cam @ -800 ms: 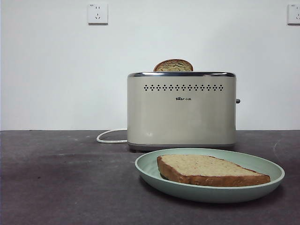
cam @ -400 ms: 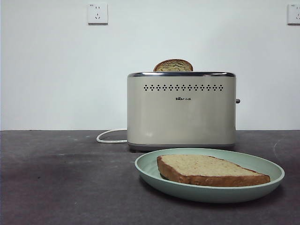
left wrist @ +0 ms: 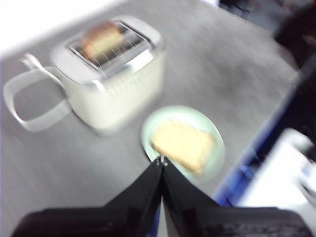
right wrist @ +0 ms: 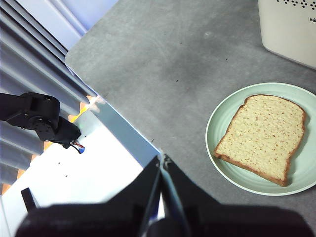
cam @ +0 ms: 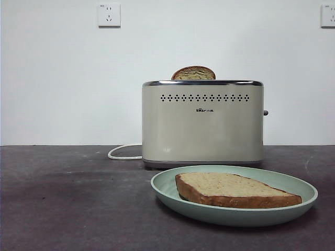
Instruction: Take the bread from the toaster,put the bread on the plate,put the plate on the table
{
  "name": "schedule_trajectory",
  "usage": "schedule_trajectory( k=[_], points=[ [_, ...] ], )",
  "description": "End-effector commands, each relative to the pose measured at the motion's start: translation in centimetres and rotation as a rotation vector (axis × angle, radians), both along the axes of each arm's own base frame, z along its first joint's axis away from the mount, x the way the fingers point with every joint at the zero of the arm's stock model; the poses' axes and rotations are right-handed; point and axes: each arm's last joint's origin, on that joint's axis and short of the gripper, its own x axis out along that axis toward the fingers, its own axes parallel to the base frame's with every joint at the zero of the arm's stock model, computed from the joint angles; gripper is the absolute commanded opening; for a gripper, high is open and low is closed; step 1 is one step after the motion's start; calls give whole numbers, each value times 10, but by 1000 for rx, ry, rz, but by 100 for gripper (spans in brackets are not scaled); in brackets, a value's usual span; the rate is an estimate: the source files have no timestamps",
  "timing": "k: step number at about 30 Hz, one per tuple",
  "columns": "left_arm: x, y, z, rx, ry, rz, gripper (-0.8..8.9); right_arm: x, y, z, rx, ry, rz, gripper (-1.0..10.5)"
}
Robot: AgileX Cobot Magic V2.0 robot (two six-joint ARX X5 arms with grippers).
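Observation:
The bread (cam: 235, 190) lies flat on the mint-green plate (cam: 167, 187), which rests on the table (cam: 73, 204) in front of the toaster (cam: 202, 123). The right wrist view looks down on the same bread (right wrist: 261, 137) and plate (right wrist: 216, 129) beside a corner of the toaster (right wrist: 291, 27). In the blurred left wrist view the bread (left wrist: 183, 144), plate (left wrist: 148, 129) and toaster (left wrist: 116, 81) lie far below. My left gripper (left wrist: 162, 160) is shut and empty, high above the table. My right gripper (right wrist: 161, 160) is shut and empty, off the table's edge.
A narrower dome-topped slice (cam: 193, 73) sticks up from the toaster's slot. The white cord (cam: 123, 152) loops on the table left of the toaster. Two wall sockets (cam: 109, 15) sit on the white wall behind. The table edge (right wrist: 106, 101) runs close to my right gripper.

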Motion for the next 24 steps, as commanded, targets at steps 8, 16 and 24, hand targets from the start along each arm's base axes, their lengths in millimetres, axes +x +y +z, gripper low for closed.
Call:
schedule_trajectory(
  k=[8,16,24],
  points=[
    [20,22,-30,-91,-425,159,-3,0,0,1,5,-6,-2,2],
    [28,39,-154,-73,-529,372,-4,0,0,1,5,-6,-2,2],
    [19,49,-261,-54,-453,605,-4,0,0,1,5,-6,-2,2]
  ],
)
